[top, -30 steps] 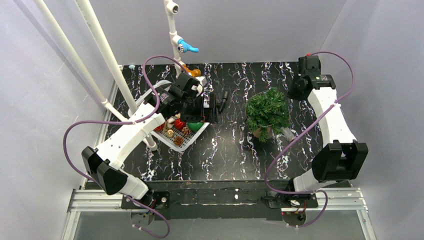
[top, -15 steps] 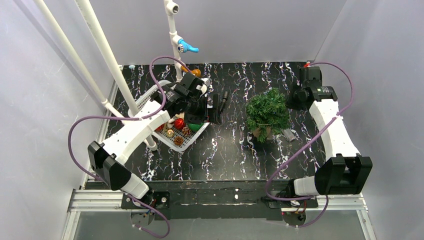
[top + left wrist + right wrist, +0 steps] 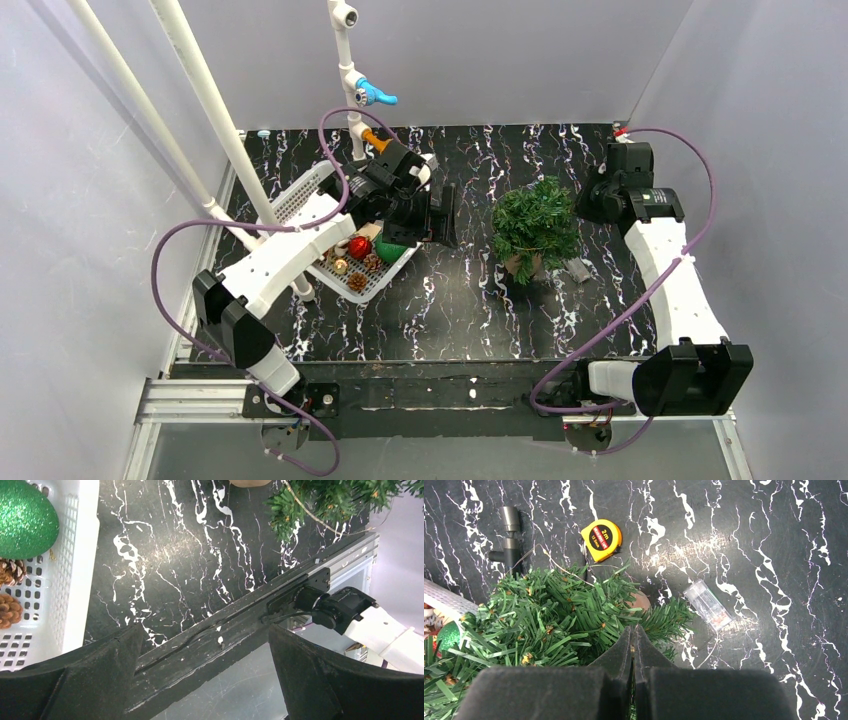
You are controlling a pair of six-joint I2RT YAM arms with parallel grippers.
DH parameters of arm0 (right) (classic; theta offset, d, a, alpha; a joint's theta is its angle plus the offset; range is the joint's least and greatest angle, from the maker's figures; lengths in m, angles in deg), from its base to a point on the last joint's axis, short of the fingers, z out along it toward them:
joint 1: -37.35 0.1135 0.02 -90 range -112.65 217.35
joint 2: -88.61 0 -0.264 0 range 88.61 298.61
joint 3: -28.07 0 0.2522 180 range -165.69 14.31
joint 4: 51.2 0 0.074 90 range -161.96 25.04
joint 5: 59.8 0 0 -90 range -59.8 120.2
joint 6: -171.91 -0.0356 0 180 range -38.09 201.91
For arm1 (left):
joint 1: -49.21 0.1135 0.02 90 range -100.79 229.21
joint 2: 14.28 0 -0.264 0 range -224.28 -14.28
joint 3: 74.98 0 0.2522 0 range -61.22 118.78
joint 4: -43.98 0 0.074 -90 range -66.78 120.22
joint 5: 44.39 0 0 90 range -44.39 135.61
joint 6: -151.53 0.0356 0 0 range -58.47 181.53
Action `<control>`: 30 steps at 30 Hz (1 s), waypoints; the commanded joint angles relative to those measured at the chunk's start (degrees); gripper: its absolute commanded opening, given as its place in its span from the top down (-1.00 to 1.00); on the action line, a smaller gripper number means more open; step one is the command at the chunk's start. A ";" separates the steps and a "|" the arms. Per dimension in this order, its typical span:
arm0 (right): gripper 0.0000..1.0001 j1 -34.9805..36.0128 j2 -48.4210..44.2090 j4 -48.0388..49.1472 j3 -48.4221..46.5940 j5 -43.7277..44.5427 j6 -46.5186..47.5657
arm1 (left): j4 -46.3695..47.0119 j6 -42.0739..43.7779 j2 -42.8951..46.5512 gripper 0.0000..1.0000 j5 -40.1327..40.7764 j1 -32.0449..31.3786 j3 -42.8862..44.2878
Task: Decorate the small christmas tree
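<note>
One small christmas tree on the tabletop. One white basket, and inside it one green glitter ball, one red ball and two pine cones in view. One yellow tape measure, one clear plastic box, one black fitting.

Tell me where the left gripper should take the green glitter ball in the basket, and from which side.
Probably across its widest middle, from straight above. The green ball is round, so an off-centre pinch would likely slip. It lies in the white basket close to the wall, with pine cones beside it, so the sides are crowded. The left gripper is open wide.
</note>
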 commanded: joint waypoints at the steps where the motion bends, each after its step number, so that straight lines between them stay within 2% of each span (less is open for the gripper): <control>1: 0.93 -0.22 -1.47 2.55 0.48 -1.50 0.80 | -3.93 -0.29 -2.47 -0.97 -2.09 -0.94 4.14; 8: 0.60 -0.21 -2.42 2.10 -0.30 -3.14 0.93 | -4.60 -0.06 -4.12 -0.96 -2.56 -1.51 5.15; 12: 0.55 -0.21 -2.98 1.35 -2.05 -3.46 1.32 | -4.68 -0.09 -3.69 -0.96 -2.60 -1.57 4.37; 13: 0.55 -0.21 -3.08 1.37 -2.28 -3.46 1.33 | -4.69 -0.06 -3.51 -0.97 -2.59 -1.56 4.28; 16: 0.97 -0.21 -3.66 2.22 -1.97 -3.24 1.34 | -4.69 -0.03 -3.14 -0.97 -2.26 -1.56 4.06; 21: 0.97 -0.21 -3.55 2.17 -2.13 -3.55 1.42 | -4.79 0.10 -2.80 -0.97 -2.12 -1.56 3.41; 28: 0.97 -0.21 -2.92 2.42 -2.33 -9.25 0.98 | -4.56 -0.10 -2.82 -0.97 -2.61 -1.56 3.26; 30: 0.91 -0.22 -2.25 2.43 -2.39 -10.95 0.73 | -4.42 -0.18 -2.95 -0.96 -2.73 -1.56 3.51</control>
